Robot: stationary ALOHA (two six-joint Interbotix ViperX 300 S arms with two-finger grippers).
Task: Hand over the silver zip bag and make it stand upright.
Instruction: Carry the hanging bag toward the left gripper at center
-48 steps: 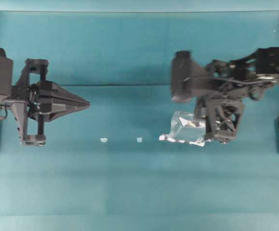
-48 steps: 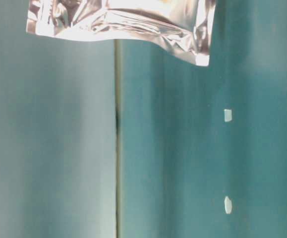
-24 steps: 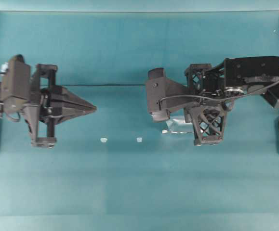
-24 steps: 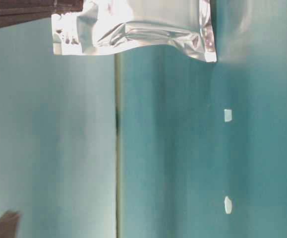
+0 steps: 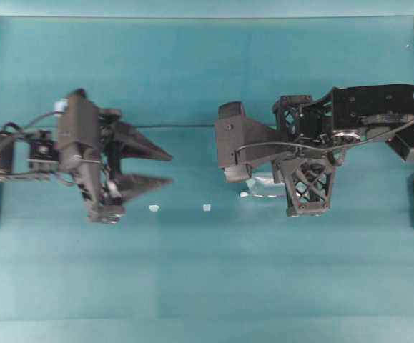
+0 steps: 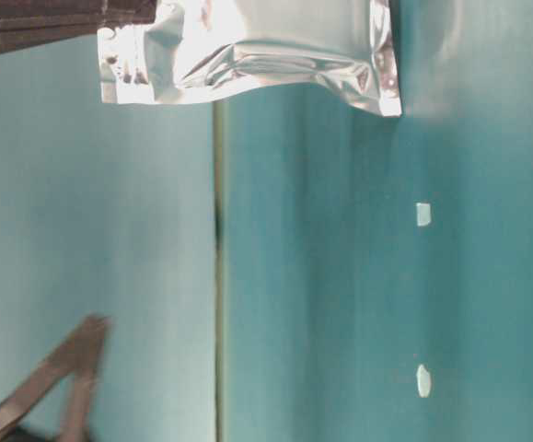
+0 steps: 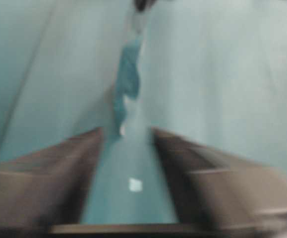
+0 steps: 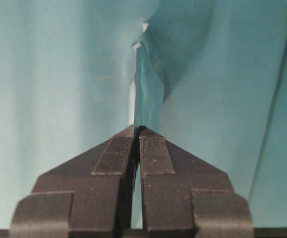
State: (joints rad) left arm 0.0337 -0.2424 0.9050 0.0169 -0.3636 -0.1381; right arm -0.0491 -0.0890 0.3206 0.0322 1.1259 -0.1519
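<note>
Silver zip bag (image 6: 248,51) hangs edge-on above the desk's (image 5: 207,286) middle, pinched in the right claw (image 8: 136,135). Left claw (image 5: 160,168), jaws spread wide, faces it from well apart, so I'd guess that arm reaches across along the bag's length.

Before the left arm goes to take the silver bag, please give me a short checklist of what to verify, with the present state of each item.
1. Right claw shut on the silver zip bag: ok, the bag's edge is pinched between the fingers.
2. Bag lifted off the table: ok in the table-level view.
3. Left claw open to receive: ok, jaws spread.
4. Left claw in line with the bag: ok in the left wrist view, though blurred.
5. Free bag edge for the left claw: ok, the lower part hangs clear.
6. Two white scraps out of the path: ok, they lie flat on the table, well below the claws.
</note>
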